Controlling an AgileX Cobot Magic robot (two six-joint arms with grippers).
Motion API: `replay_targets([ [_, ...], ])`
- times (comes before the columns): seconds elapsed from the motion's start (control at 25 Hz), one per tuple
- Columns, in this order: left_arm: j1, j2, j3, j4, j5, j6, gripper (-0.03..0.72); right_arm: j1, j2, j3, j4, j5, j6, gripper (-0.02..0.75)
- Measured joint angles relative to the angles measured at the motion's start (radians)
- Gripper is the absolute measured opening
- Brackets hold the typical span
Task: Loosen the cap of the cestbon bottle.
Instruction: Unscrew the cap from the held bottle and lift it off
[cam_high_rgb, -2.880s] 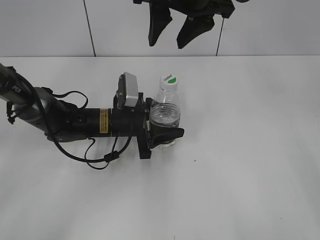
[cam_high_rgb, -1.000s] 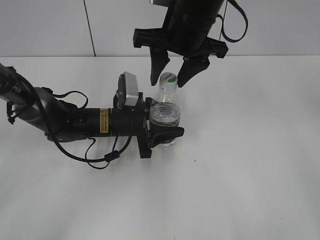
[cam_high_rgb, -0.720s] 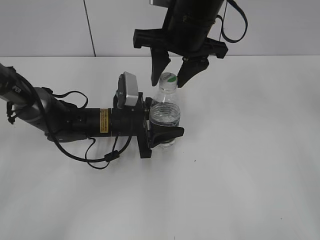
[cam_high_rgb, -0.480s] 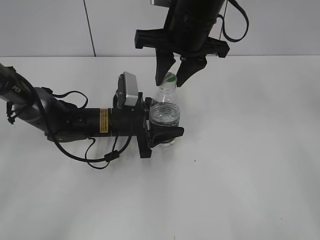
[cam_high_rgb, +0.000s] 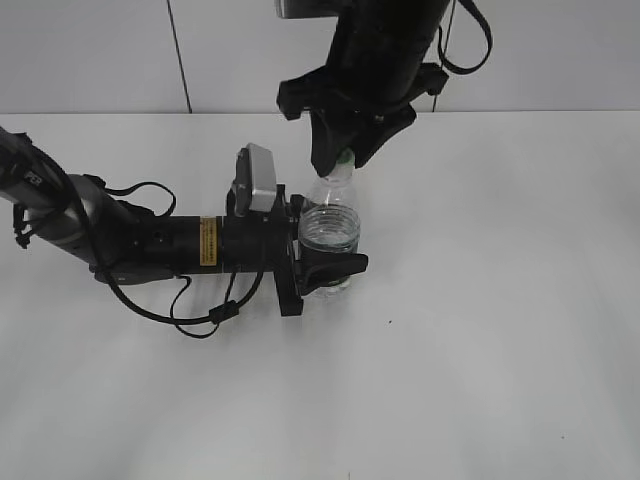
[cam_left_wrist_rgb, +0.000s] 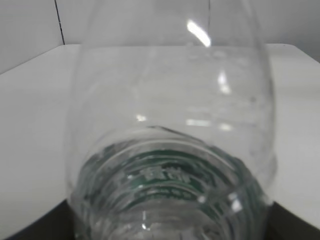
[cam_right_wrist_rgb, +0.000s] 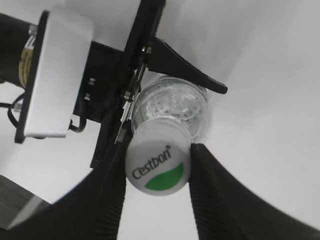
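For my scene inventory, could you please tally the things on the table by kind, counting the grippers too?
Bottle: 1, the clear bottle, standing upright.
Cap: 1, the white cap, on the bottle's neck.
Grippers: 2, the left gripper around the bottle's body and the right gripper at the cap.
Total: 4

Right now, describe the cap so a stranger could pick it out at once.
On the white table, find the clear bottle standing upright, gripped around its body by the left tool. The cap sits on its neck, pinched between the right tool's black fingers. It is small, round and white, with a green patch and "Cestbon" lettering on top.
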Motion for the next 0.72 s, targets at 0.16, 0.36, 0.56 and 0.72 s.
replay_targets([
  [0.16,0.000,0.000,0.000,0.000,0.001,0.000,0.400,0.000,0.000,0.000,-0.002,0.000,-0.251,0.296],
  [0.36,0.000,0.000,0.000,0.001,0.001,0.000,0.400,0.000,0.000,0.000,-0.010,0.000,-0.506,0.296],
  [0.56,0.000,0.000,0.000,0.002,0.001,0.001,0.400,0.000,0.000,0.000,-0.012,0.000,-0.603,0.296],
  [0.72,0.000,0.000,0.000,0.005,0.001,0.001,0.400,0.000,0.000,0.000,-0.008,0.000,-0.745,0.296],
])
